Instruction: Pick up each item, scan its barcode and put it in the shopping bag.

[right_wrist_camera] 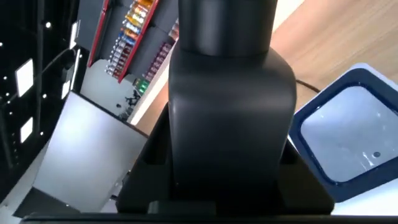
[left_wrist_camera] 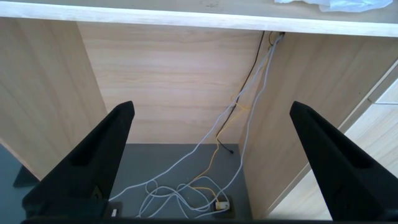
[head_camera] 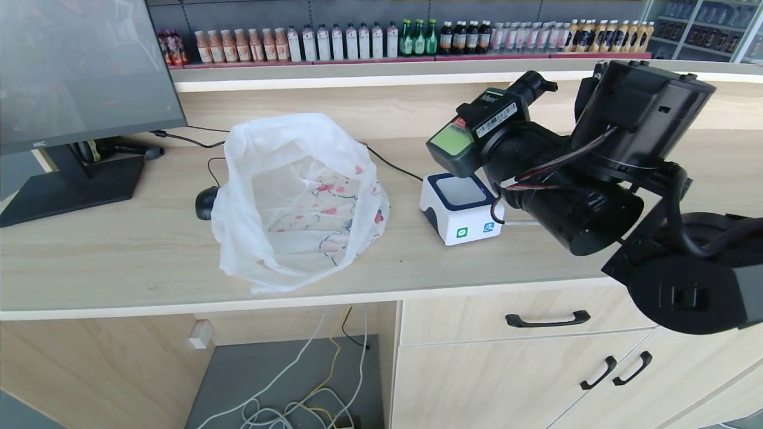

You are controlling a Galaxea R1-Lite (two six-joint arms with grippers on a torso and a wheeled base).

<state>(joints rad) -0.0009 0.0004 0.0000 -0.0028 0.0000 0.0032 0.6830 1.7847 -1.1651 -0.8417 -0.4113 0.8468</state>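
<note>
Matt pale wood-grain tabletop (head_camera: 119, 256); thin, crinkled, translucent white plastic shopping bag (head_camera: 262, 185); smooth glossy white plastic scanner (head_camera: 458, 210), glassy top.

A dark item (right_wrist_camera: 230, 106) looms close; blue-rimmed scanner (right_wrist_camera: 348, 137) beside it on wooden counter (right_wrist_camera: 348, 31).

One shopping bag (head_camera: 298, 202), one scanner (head_camera: 459, 205), one pump bottle (head_camera: 462, 140) and one mouse (head_camera: 205, 202). One monitor (head_camera: 77, 65), three black cabinet handles (head_camera: 548, 320). Three green bottles (head_camera: 419, 37) amid a long shelf row.
</note>
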